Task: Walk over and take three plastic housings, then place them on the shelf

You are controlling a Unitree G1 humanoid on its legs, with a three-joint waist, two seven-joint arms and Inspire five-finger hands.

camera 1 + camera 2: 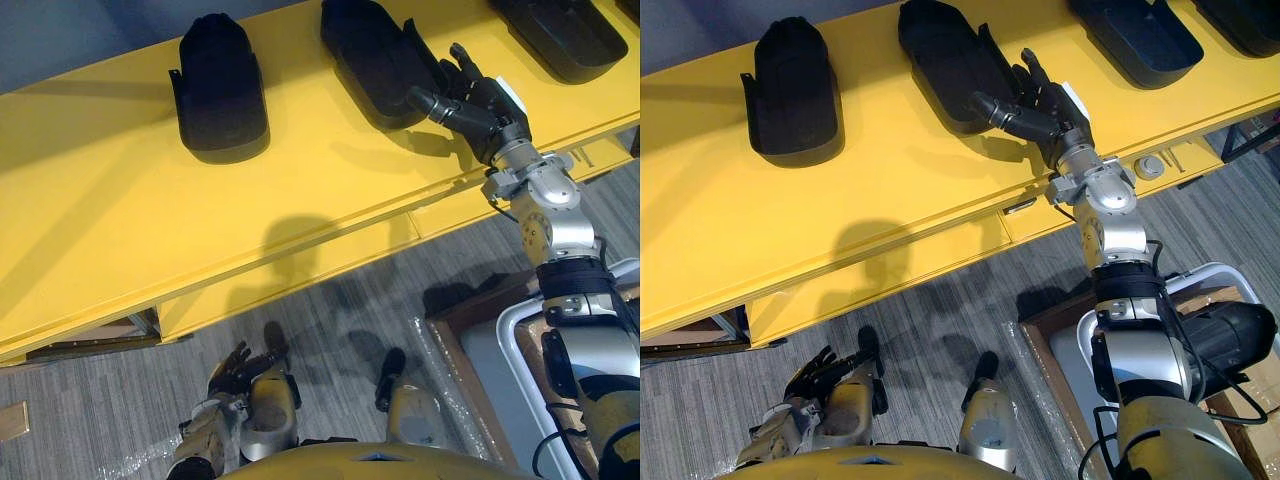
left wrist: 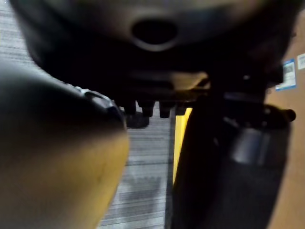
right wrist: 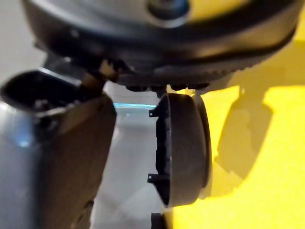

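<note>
Judging by your right hand (image 1: 480, 102), spread empty beside a plastic housing (image 1: 368, 52) at one o'clock, and left hand (image 1: 232, 374) slack at seven, you carry none; housings already stand on the shelf.

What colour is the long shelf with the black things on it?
The shelf is bright yellow, clearest in the left eye view.

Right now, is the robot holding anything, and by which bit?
Nothing is held. The right hand is open, its thumb by the near end of a black housing on the yellow shelf. The left hand hangs low, empty.
</note>
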